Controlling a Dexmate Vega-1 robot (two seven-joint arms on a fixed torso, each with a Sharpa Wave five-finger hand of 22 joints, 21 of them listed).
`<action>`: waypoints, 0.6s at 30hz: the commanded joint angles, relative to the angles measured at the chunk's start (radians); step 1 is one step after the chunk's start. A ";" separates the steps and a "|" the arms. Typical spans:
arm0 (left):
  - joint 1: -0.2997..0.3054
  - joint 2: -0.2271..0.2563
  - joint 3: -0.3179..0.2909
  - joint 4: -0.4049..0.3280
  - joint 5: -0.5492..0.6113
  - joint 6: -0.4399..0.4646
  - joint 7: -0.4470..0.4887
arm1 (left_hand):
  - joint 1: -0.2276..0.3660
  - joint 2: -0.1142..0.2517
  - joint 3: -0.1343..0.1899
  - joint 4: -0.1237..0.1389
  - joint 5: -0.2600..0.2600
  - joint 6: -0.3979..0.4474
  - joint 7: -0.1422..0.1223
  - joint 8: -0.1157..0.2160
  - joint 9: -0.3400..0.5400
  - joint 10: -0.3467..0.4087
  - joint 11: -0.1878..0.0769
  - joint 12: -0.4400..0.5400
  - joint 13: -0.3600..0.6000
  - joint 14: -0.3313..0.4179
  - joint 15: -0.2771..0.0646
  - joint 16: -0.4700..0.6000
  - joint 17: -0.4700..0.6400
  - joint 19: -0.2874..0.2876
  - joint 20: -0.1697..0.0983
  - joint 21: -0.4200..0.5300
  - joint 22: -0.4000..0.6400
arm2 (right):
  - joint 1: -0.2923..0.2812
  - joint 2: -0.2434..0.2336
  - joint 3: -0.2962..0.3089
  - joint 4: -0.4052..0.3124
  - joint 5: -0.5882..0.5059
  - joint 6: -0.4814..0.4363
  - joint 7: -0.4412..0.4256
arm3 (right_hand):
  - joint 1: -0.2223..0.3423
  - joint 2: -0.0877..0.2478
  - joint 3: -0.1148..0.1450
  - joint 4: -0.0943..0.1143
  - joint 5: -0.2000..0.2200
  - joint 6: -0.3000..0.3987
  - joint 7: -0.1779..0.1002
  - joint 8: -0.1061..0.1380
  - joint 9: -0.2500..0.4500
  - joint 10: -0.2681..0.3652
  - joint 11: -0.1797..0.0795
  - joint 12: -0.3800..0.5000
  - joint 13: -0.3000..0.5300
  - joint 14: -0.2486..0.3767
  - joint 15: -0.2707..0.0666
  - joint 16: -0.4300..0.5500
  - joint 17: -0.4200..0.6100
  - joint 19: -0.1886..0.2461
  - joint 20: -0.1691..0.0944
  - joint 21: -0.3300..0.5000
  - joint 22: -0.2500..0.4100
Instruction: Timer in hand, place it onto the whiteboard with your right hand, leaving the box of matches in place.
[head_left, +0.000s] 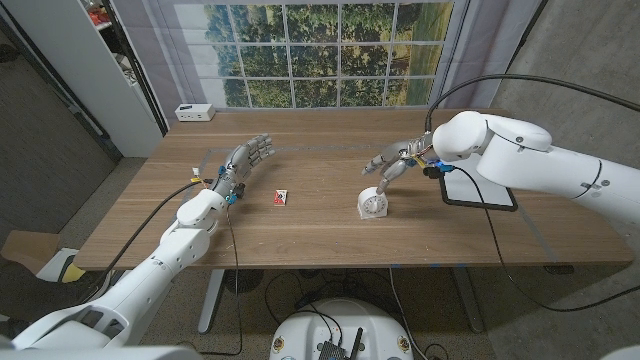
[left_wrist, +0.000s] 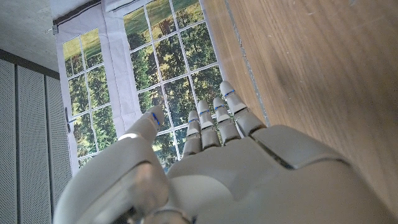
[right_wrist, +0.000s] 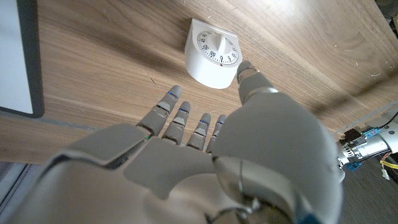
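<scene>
A white kitchen timer (head_left: 373, 203) (right_wrist: 212, 53) stands on the table in front of the middle, dial facing the near edge. My right hand (head_left: 392, 160) (right_wrist: 205, 134) hovers just behind and above it, fingers apart and reaching toward it, holding nothing. The whiteboard (head_left: 481, 190) (right_wrist: 17, 56), white with a black frame, lies on the table to the right of the timer, partly under my right forearm. A small red box of matches (head_left: 281, 198) lies left of the timer. My left hand (head_left: 240, 162) (left_wrist: 211, 162) stands farther left, fingers extended and empty.
A white power strip (head_left: 194, 112) lies at the table's far left corner. A curtain printed with windows and trees hangs behind the table. Bare wood (head_left: 320, 140) spreads between the two hands and in front of the timer.
</scene>
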 joint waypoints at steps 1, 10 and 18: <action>-0.001 0.005 0.003 -0.003 -0.001 0.009 -0.008 | -0.007 -0.001 0.001 0.004 0.005 0.009 0.001 0.003 0.002 0.004 0.002 0.006 0.003 0.008 0.003 0.003 0.003 0.004 0.008 -0.002 0.005 | 0.002 0.060 -0.058 0.030 -0.147 0.022 0.045 | 0.010 0.012 0.001 0.012 -0.001 0.020 0.000 0.009 0.000 0.017 -0.001 0.008 0.004 0.015 -0.169 0.009 0.006 0.003 -0.011 0.008 0.004; 0.009 0.014 0.000 -0.021 -0.003 0.020 0.001 | -0.008 0.000 0.001 0.005 0.005 0.010 0.000 0.003 0.002 0.005 0.002 0.006 0.004 0.008 0.003 0.003 0.003 0.003 0.009 -0.005 0.006 | -0.026 0.095 -0.035 0.075 -0.135 0.046 0.049 | 0.035 0.037 -0.009 0.014 0.001 0.084 -0.001 0.016 0.000 0.064 -0.004 0.024 0.012 0.059 -0.177 0.035 0.017 0.040 -0.028 0.021 0.005; 0.015 0.019 -0.001 -0.032 -0.002 0.024 0.004 | -0.009 0.001 0.001 0.006 0.005 0.012 -0.001 0.003 0.002 0.006 0.002 0.007 0.005 0.009 0.003 0.002 0.003 0.003 0.011 -0.009 0.006 | -0.018 0.116 -0.042 0.117 -0.122 0.047 0.087 | 0.051 0.044 -0.020 0.012 0.002 0.111 -0.001 0.014 0.000 0.082 0.001 0.026 0.018 0.096 -0.181 0.058 0.027 0.071 -0.034 0.029 0.006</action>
